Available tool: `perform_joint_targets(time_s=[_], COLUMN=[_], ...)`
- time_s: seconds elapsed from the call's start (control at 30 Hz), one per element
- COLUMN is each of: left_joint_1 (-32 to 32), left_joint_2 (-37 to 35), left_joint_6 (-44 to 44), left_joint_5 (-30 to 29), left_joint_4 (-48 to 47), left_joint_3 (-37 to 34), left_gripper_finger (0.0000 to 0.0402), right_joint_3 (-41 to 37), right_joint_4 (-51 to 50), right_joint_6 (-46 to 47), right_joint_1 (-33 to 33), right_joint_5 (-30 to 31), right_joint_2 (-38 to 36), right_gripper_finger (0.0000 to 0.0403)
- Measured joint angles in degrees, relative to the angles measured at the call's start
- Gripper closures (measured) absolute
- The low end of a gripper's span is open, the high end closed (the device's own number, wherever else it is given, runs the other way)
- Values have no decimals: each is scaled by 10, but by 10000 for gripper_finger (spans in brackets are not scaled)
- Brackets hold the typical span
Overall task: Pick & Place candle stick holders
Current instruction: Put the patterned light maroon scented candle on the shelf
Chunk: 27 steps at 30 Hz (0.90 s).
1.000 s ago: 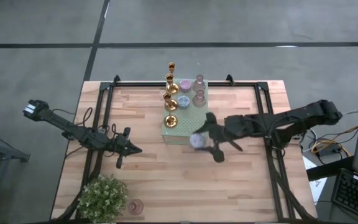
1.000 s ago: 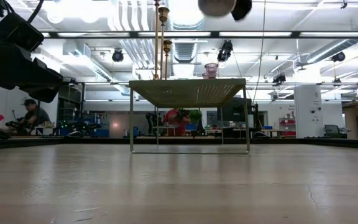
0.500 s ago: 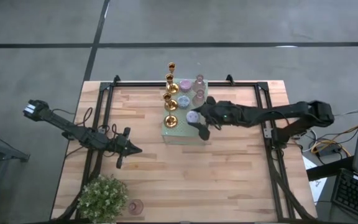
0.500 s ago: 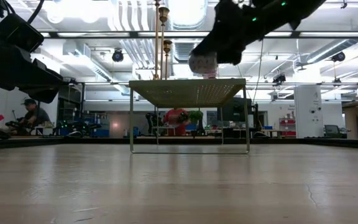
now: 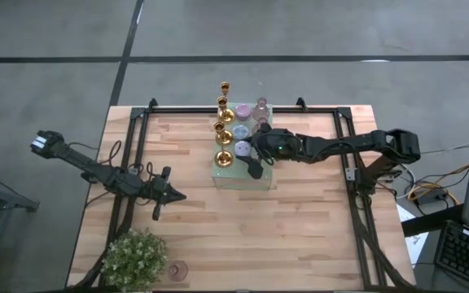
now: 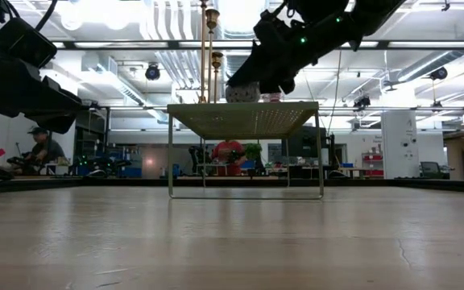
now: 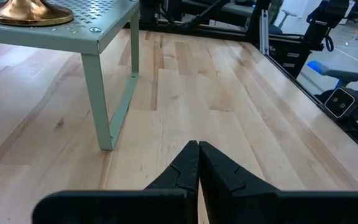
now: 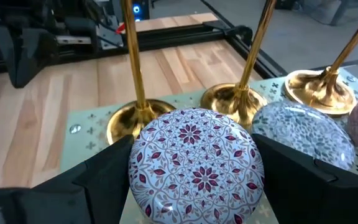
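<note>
Plant foliage, a bushy green potted plant [image 5: 134, 257], sat at the near left corner of the wooden table [image 5: 300, 244], with a small pink holder [image 5: 177, 269] just to its right. Farther in, the left gripper [image 5: 175, 195] waited low over the left half of the table, its fingers [image 7: 219, 171] pressed together on nothing.

At the far middle stood a pale green perforated stand [image 5: 228, 177] on thin legs. Three slim shiny gold candlesticks [image 5: 224, 131] with round bases lined its left side, and squat pink and pale-blue holders [image 5: 260, 107] sat to their right.

From the right, the right gripper [image 5: 251, 154] reached over the stand, pinching a squat round holder [image 8: 196, 163]. This holder was pale lilac-white with a red and blue flower pattern on top, held just above the stand's near part beside the gold bases.
</note>
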Motion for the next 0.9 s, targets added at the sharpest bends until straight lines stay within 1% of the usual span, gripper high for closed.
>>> perform_joint_targets(time_s=[0.9], left_joint_1=[0], left_joint_2=[0], left_joint_6=[0], left_joint_5=[0], left_joint_4=[-3], left_joint_3=[0], left_gripper_finger=[388], right_joint_3=[-10], right_joint_4=[13], right_joint_6=[-12], right_joint_1=[-8], right_joint_5=[0], right_joint_2=[11], right_gripper_finger=[101])
